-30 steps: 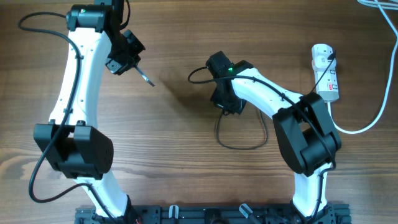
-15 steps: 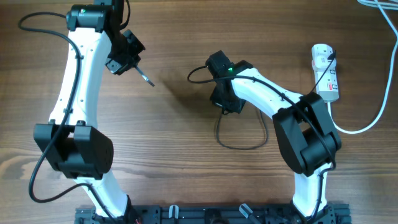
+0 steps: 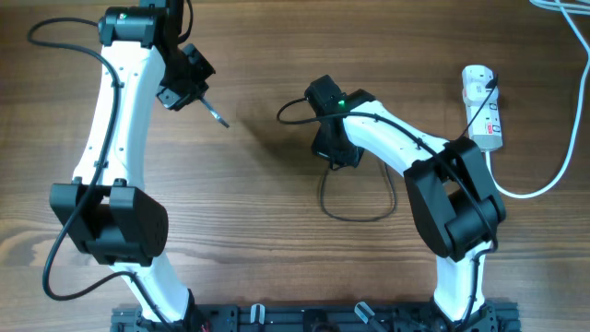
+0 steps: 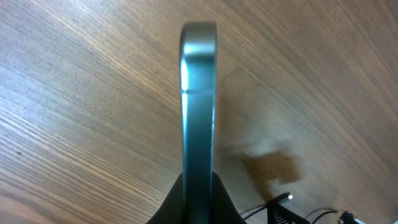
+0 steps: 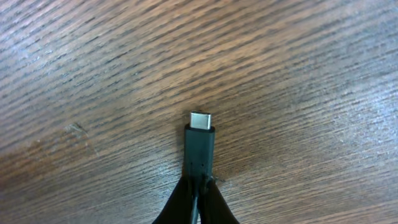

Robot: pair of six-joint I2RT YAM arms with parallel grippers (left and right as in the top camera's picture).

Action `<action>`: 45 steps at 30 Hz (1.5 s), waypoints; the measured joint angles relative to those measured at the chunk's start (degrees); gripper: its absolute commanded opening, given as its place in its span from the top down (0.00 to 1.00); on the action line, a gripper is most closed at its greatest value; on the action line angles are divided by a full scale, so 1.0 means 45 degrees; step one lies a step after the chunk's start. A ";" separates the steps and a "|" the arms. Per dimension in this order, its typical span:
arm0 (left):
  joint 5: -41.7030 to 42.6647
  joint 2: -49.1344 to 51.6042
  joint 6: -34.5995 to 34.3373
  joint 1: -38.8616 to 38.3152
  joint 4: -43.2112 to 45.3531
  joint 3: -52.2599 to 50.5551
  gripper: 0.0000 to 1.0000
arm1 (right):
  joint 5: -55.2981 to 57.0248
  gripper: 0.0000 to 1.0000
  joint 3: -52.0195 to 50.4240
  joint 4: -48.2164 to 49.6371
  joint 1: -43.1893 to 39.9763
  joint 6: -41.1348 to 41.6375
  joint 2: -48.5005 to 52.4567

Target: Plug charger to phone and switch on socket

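A brown wooden desk (image 3: 258, 231) with a strong, streaky grain fills the overhead view, and the same grain shows close up in both wrist views. Near the desk's far right corner lies the socket (image 3: 483, 109), a white oblong power strip with small red marks, set roughly lengthwise from far to near. A thick white cord (image 3: 553, 181) runs from the strip's near end, curves out to the right and goes up along the right edge. Right of centre, part of the charger (image 3: 359, 219), a thin black cable, rests on the wood in an open loop. A black rail (image 3: 304, 318) lines the near edge.
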 measured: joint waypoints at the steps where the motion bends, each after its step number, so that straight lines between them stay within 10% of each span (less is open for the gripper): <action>1: 0.0141 0.0000 0.0219 0.0000 0.0185 0.0000 0.96 | 0.0000 0.96 0.0034 -0.0073 0.0000 -0.0141 0.0000; 15: 0.7941 0.0000 0.3050 -0.0049 0.6290 -0.0058 0.96 | -0.4741 0.96 0.0097 -0.1807 0.0029 -0.5595 -0.5338; 21: 1.1060 0.0000 0.4643 -0.0107 0.5780 -0.0058 0.96 | -0.5518 0.95 0.0097 -0.1345 0.1088 -0.6771 -0.6917; 45: 1.0996 0.0000 0.7033 -0.1370 0.3861 -0.0073 0.96 | -0.1885 0.96 0.0097 0.0500 0.2181 -0.4639 -0.7247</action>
